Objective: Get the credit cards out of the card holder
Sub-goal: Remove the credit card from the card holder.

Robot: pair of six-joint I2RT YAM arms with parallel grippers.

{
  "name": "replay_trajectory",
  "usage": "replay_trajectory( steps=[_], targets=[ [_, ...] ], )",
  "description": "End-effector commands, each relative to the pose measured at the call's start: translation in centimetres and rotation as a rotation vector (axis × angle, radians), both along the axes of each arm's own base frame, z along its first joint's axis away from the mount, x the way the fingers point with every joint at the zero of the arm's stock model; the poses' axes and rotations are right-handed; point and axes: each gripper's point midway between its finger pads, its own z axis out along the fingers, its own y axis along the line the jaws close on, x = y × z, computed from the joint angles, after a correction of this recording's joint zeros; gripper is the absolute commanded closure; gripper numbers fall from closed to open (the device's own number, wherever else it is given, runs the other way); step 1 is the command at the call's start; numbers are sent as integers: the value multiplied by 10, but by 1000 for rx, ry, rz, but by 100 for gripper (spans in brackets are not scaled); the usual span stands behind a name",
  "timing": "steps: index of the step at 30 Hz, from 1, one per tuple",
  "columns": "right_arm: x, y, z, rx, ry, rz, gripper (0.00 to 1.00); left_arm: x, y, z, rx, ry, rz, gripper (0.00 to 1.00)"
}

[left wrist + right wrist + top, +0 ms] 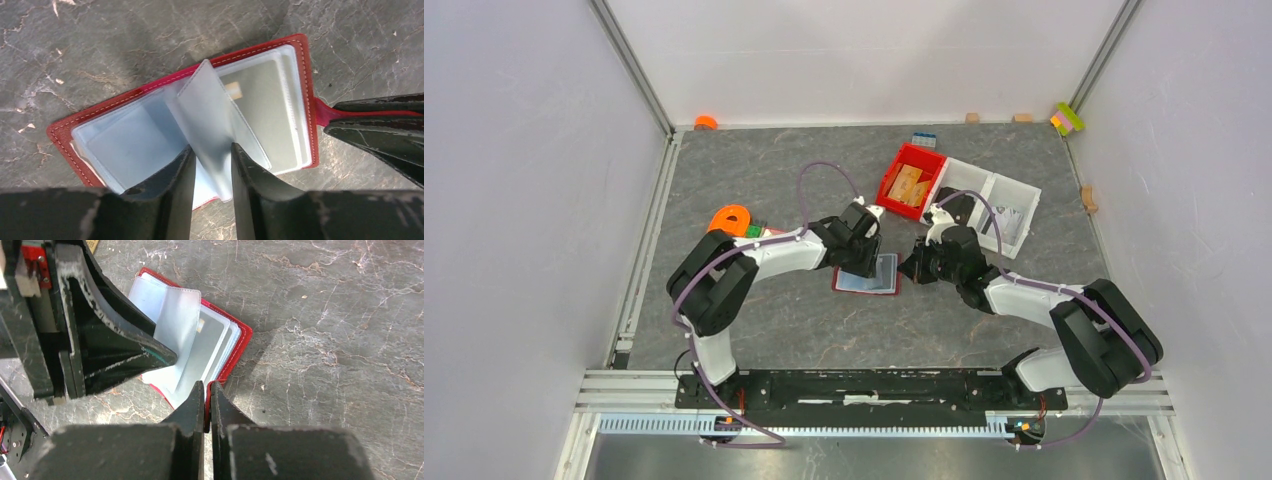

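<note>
Card holder [880, 277] lies open and flat on the table [754, 330], mid-field, between my two grippers. Right half: grey card [260, 105] with a chip, inside its clear pocket. Left half: light blue card [127, 150], also pocketed. One clear sleeve leaf [205, 110] stands up from the spine.

Far side: red bin [890, 172] holds tan wooden pieces [908, 184]. A divided tray [1024, 215] sits touching it on the right; its contents are too small to read, and my right arm covers part of it.

Left gripper [212, 147]: fingers a narrow gap apart, with the standing leaf in that gap. I cannot tell whether it is truly pinched. Right gripper [207, 387]: clamped tight on the holder's red tab [322, 112] at the right-hand edge.

The near edge of the holder is in plain view from above. No pinkish card is visible.
</note>
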Motion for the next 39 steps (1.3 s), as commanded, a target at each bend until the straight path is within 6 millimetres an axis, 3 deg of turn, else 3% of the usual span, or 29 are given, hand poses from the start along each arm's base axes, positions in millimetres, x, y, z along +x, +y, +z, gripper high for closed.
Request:
replay_trajectory(
  steps=[1, 6, 10, 15, 22, 27, 30, 33, 39],
  targets=[
    [6, 5, 17, 31, -62, 3, 100, -14, 20, -24, 43, 110, 15, 64],
    [8, 3, 17, 20, -63, -4, 100, -11, 22, -7, -20, 80, 28, 67],
    [13, -7, 15, -39, -66, -43, 100, -8, 27, 4, -133, 107, 63, 63],
    [17, -13, 15, -70, -77, -71, 100, 4, 47, 19, -223, 90, 147, 58],
    [16, -11, 15, -61, -73, -61, 100, 14, 73, 34, -157, -30, 236, 50],
    [14, -7, 18, -36, -76, -43, 100, 7, 56, 60, -213, -126, 156, 42],
    [14, -6, 19, -32, -79, -41, 100, 0, 44, 75, -276, -183, 86, 32],
    [14, -6, 18, -32, -77, -39, 100, 0, 46, 71, -258, -174, 96, 22],
    [13, -5, 18, -29, -78, -34, 100, 3, 50, 50, -156, -115, 110, 18]
  ],
)
